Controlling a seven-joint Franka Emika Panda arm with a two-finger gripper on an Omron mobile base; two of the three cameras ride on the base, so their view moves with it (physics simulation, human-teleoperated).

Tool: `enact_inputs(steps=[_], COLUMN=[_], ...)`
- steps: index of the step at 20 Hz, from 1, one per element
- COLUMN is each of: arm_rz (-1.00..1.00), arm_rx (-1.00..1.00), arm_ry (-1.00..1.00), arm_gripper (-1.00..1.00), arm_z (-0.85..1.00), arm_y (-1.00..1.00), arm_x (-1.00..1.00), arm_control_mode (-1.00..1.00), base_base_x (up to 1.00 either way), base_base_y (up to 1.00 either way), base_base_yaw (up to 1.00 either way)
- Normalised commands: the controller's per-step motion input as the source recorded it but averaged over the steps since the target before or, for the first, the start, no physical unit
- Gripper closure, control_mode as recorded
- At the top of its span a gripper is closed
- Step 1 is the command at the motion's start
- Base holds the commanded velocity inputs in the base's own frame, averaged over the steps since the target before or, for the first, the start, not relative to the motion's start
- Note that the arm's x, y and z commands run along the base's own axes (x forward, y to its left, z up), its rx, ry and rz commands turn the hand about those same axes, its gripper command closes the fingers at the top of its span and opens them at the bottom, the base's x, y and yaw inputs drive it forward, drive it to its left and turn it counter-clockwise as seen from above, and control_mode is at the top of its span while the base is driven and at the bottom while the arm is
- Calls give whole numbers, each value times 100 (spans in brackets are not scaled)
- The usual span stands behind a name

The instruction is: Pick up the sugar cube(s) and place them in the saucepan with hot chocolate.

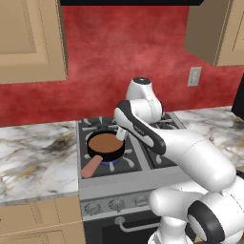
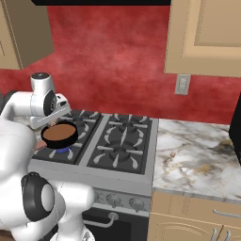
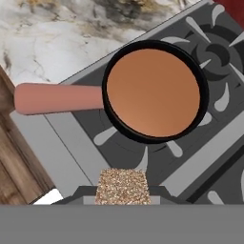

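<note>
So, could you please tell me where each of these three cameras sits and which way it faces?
Left base view: behind the arm to its left, looking forward and down at the stove; the arm rises from lower right.
Right base view: behind to its right, same stove; the arm rises from lower left.
Hand view: on the hand, looking down at the saucepan; the gripper holds a sugar cube at the bottom.
Shared: every view shows the saucepan on its burner.
</note>
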Motion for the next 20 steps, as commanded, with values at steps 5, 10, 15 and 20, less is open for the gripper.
enact_inputs(steps=[5, 10, 15, 20], arm_rz=[0, 0, 0, 0], arm_rx=[0, 0, 0, 0], arm_ry=[0, 1, 4, 10], arm_gripper=[100, 100, 100, 100], arm_z=[0, 0, 0, -6], arm_y=[0, 0, 0, 1], arm_x=[11, 23, 34, 28], arm_control_mode=[-100, -100, -100, -100], base_base_x=[0, 0, 0, 0], base_base_y=[0, 0, 0, 0], base_base_yaw=[0, 0, 0, 0])
